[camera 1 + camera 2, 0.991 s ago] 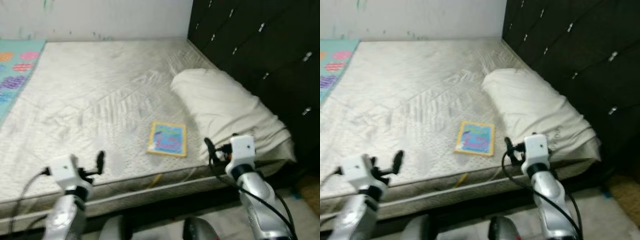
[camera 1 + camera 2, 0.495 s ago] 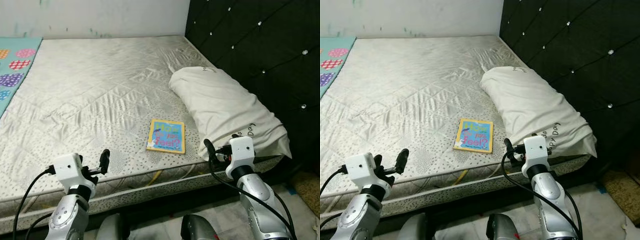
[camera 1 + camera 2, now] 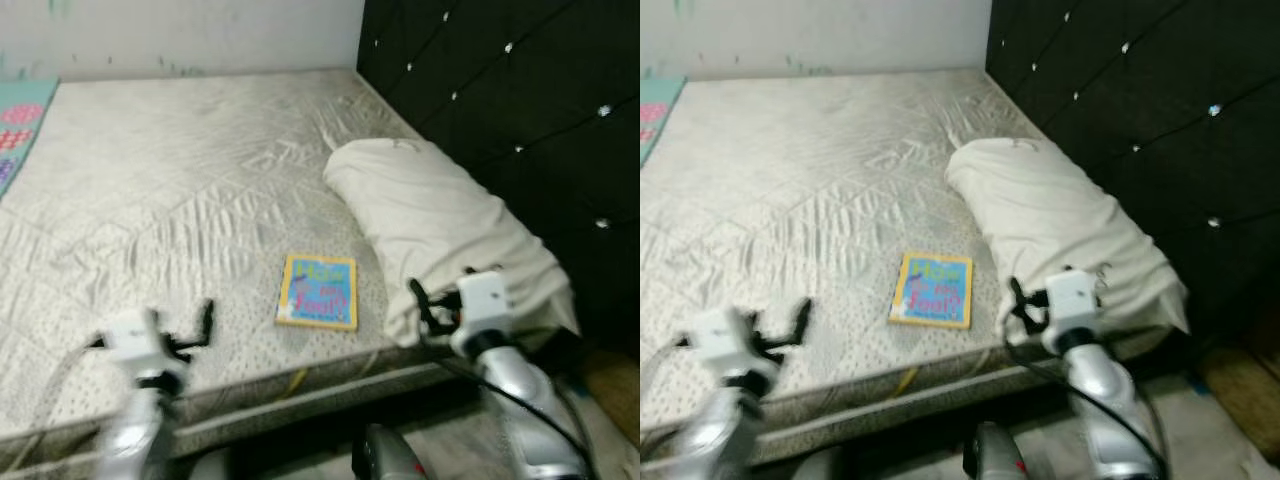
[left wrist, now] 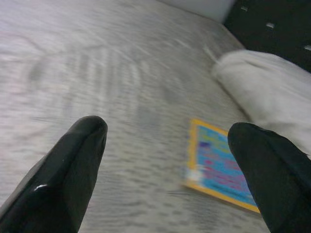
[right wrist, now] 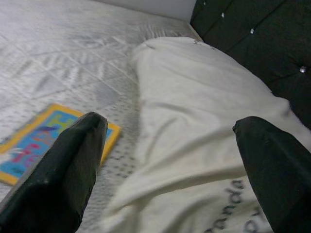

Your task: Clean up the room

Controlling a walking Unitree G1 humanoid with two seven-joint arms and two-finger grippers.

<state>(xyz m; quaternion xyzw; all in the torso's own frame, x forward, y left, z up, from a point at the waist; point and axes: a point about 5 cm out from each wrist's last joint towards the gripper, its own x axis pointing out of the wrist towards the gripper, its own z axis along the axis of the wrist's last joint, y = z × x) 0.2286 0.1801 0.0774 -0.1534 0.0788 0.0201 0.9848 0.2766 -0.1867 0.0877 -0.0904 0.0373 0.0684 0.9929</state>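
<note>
A: Status on the bed (image 3: pixel 180 190)?
B: Bare quilted mattress. Book (image 3: pixel 318 291) lies flat near the front edge, yellow border, blue cover. Head views are a bit blurred, but the title is readable: "How do you feel?".
A: Pillow?
B: White pillow (image 3: pixel 440 230) lies lengthwise against the black tufted headboard (image 3: pixel 520 100), on the robot's right. The book is just beside the pillow's near end, not touching as far as I can tell.
A: Left gripper?
B: Left gripper (image 3: pixel 205 322) is held over the front edge of the mattress, to the left of the book and apart from it. Jaws spread wide in the left wrist view, nothing between them. Book shows between the fingertips (image 4: pixel 68 165) further ahead.
A: Right?
B: Right gripper (image 3: pixel 420 303) is up at the near end of the pillow, just right of the book. Jaws wide apart, empty. The right wrist view looks over the pillow, with the book's corner next to one finger (image 5: pixel 68 170).
A: Anything else?
B: Edge of a teal patterned mat (image 3: pixel 15 135) at far left of the bed. Pale wall (image 3: pixel 180 35) behind.
</note>
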